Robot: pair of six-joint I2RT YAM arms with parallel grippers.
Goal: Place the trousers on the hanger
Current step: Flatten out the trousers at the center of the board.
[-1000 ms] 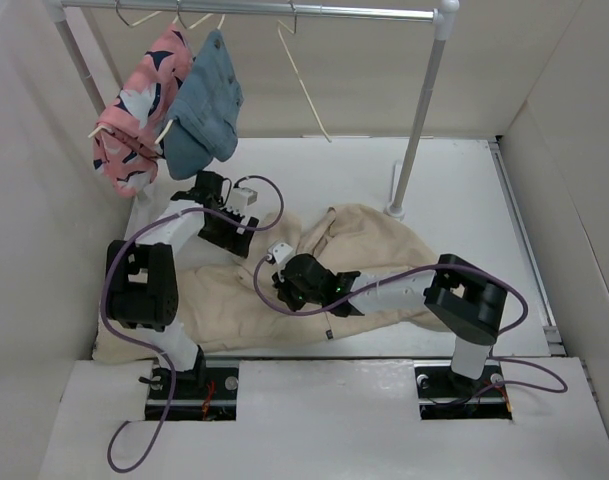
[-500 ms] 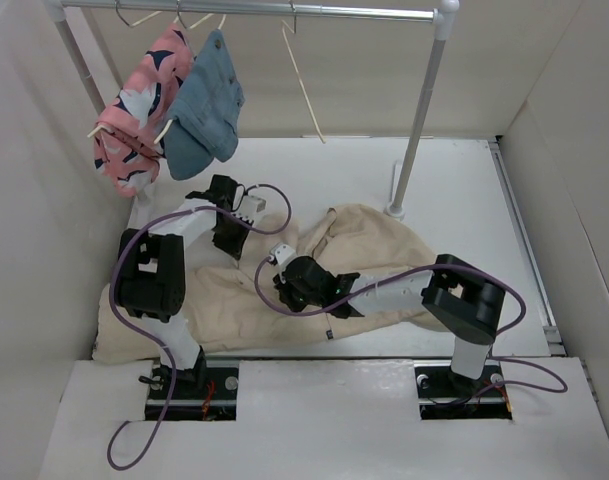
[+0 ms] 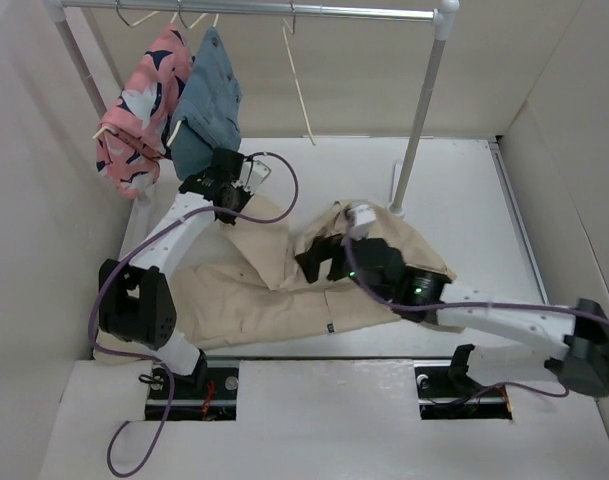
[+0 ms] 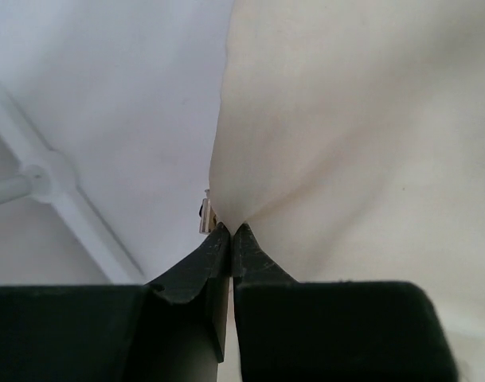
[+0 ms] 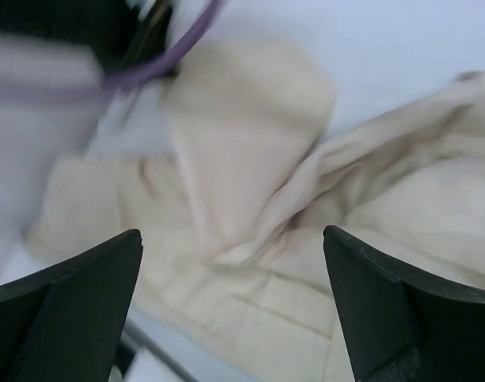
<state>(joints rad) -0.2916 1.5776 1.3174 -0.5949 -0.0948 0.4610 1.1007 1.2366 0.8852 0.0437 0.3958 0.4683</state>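
Observation:
The beige trousers (image 3: 254, 290) lie spread and wrinkled over the table in front of both arms. My left gripper (image 3: 230, 208) is shut on a fold of their far edge and holds it lifted; in the left wrist view the left gripper (image 4: 230, 231) pinches a peak of the trousers (image 4: 346, 159). My right gripper (image 3: 322, 262) hovers open above the trousers' middle. Nothing sits between its fingertips (image 5: 401, 294), and the right gripper (image 5: 234, 239) looks down on the creased trousers (image 5: 250, 310). The thin cream hanger (image 3: 296, 80) hangs bare from the rail.
A grey rail (image 3: 284, 9) spans the back on two posts; the right post (image 3: 422, 110) stands on a foot (image 3: 395, 209) just behind the trousers. A pink patterned garment (image 3: 139, 110) and a blue denim garment (image 3: 206, 100) hang at its left end, close above my left wrist.
My left gripper shut on the trousers' edge and pulled it up toward the rail. My right gripper opened, let go of the cloth and drew back to the right as its arm stretched out.

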